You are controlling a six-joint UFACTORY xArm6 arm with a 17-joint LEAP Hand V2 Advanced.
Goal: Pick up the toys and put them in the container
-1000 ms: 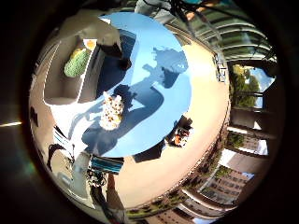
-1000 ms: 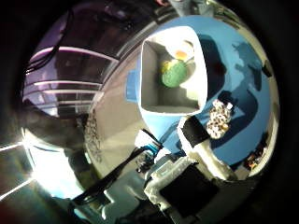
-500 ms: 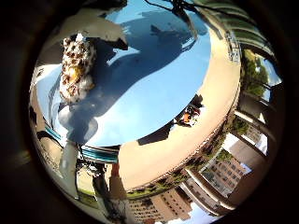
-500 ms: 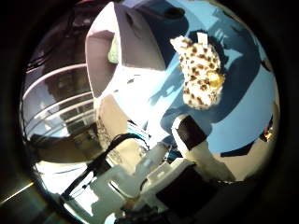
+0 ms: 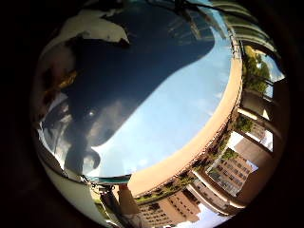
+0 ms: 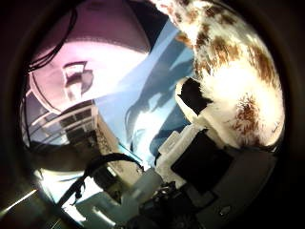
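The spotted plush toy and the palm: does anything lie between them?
Nothing shows between them in the thumb side view: the spotted plush toy fills its right side, right against the hand.

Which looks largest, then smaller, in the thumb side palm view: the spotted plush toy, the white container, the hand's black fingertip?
1. Spotted plush toy, though it is very near the camera.
2. White container.
3. Black fingertip of the hand.

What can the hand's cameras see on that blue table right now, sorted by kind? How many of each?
Spotted plush toys: 1, close to the palm.
Pale containers: 1, on the blue table.
Total: 2.
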